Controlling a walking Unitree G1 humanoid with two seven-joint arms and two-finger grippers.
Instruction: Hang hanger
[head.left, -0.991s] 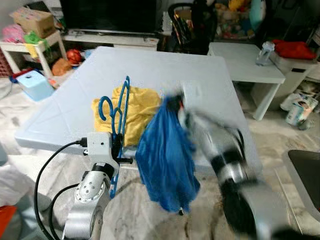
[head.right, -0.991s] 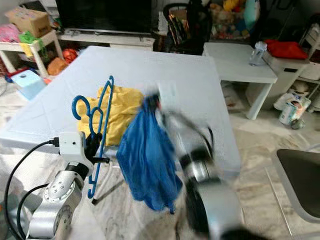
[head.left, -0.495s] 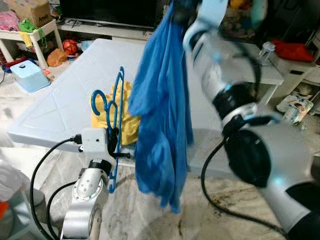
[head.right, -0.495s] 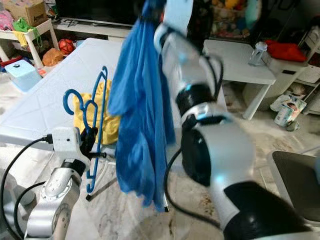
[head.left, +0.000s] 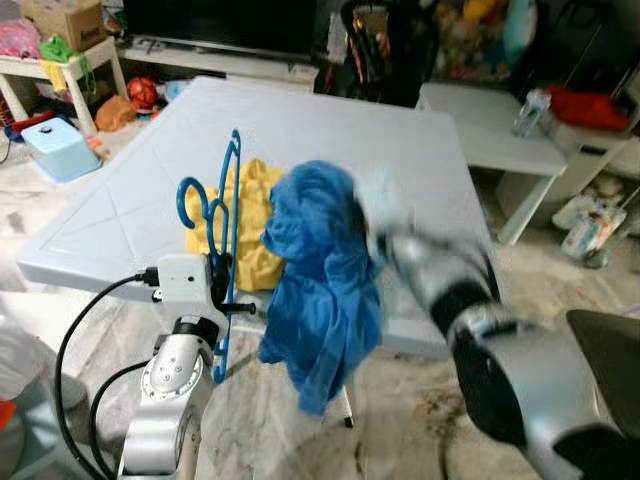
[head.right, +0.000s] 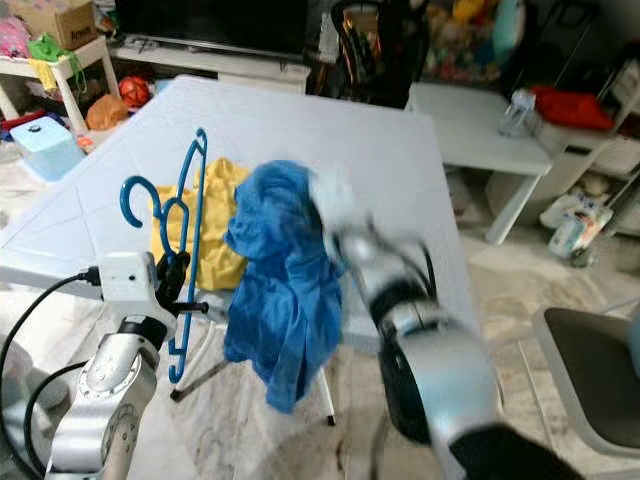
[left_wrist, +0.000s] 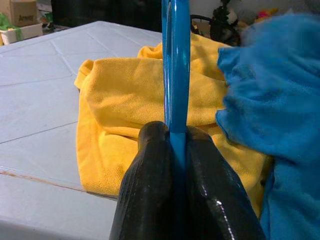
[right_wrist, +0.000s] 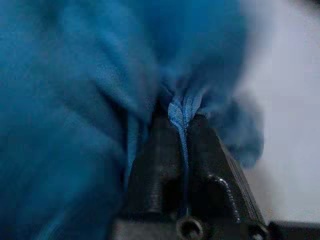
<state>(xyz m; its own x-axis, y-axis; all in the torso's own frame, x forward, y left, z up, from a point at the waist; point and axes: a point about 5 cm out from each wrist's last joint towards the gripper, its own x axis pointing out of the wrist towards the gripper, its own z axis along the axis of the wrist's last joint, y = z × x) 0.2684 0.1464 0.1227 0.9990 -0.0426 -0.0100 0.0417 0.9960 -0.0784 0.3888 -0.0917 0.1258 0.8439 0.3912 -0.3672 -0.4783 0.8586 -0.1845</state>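
1. Presently, blue hanger (head.left: 226, 225): plastic, held upright at the near edge of the table, just to the robot's left of the blue garment. Its long axis runs near vertical with a slight tilt; one end points up over the table, the other points down below the table edge toward the floor. The hook curls out to the robot's left, open side down. In the left wrist view the hanger (left_wrist: 175, 65) appears edge-on, rising straight out from between the fingers.
2. Left gripper (head.left: 218, 296): fingers (left_wrist: 150, 190) pressed together on the hanger's bar, pinching it near the middle of its length. Silver arm rises from below, a black cable looping off its white wrist block.
3. Right gripper (right_wrist: 182, 145): fingers pinching a fold of the blue garment, seen clearly in the right wrist view; arm motion-blurred in the head views, reaching in over the table's near right part.
4. Blue garment (head.left: 322, 270): bunched cloth, hanging from the right gripper and draping down past the table edge; close beside the hanger, contact uncertain.
5. Yellow cloth (head.left: 255, 225): lying crumpled on the table near its front edge, behind the hanger and partly covered by the blue garment.
6. Table (head.left: 330, 125): pale blue-white, large, tiled top.
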